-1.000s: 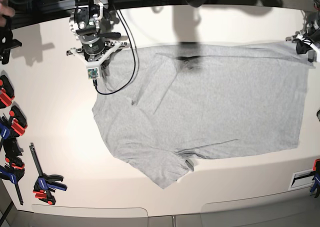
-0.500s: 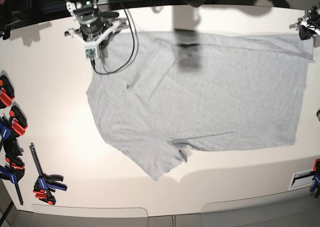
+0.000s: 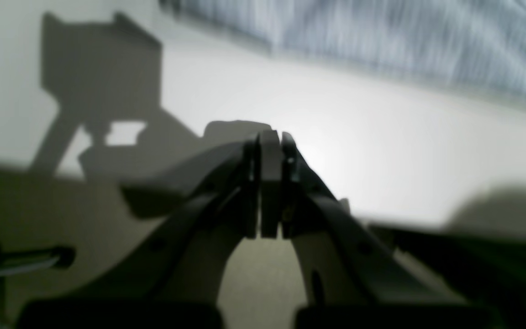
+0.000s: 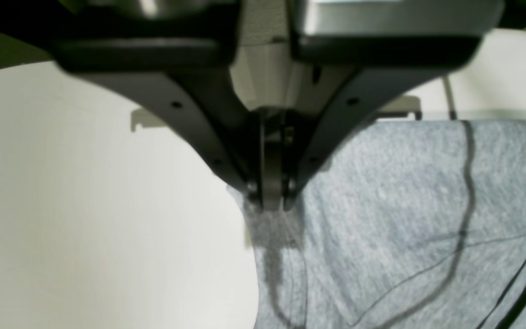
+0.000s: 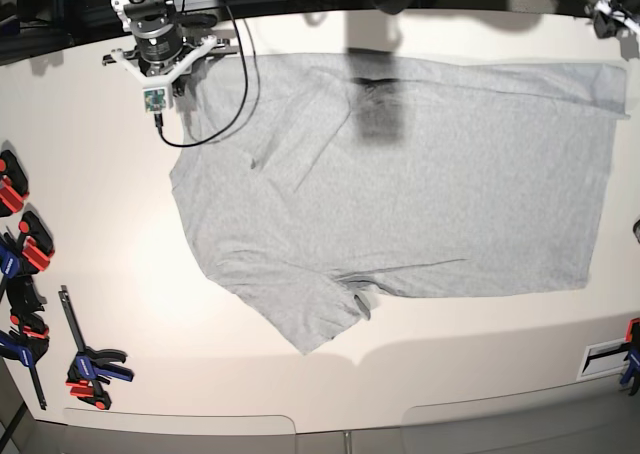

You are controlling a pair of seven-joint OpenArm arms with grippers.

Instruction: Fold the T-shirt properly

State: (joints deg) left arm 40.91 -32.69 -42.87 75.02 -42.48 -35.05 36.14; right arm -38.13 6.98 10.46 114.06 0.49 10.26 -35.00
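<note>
Shirt flat, long axis left–right across the worktop (image 5: pixel 100 224).
T-shirt (image 5: pixel 400 174): right gripper (image 4: pixel 272 201) pinches upper-left corner; left gripper (image 3: pixel 270 183) closed, empty, off upper-right corner.

Spread flat across the middle and right of the table (image 5: pixel 120 224): the T-shirt (image 5: pixel 420 184), one sleeve reaching toward the table's near edge. At the shirt's far left corner, the right gripper (image 4: pixel 272 201), pinched shut on the cloth there. Off the shirt's far right corner, at the table's far edge, the left gripper (image 3: pixel 270 183), pressed closed, clear of the cloth. Well left of the shirt, along the table's left edge, a row of clamps (image 5: pixel 25 274).
</note>
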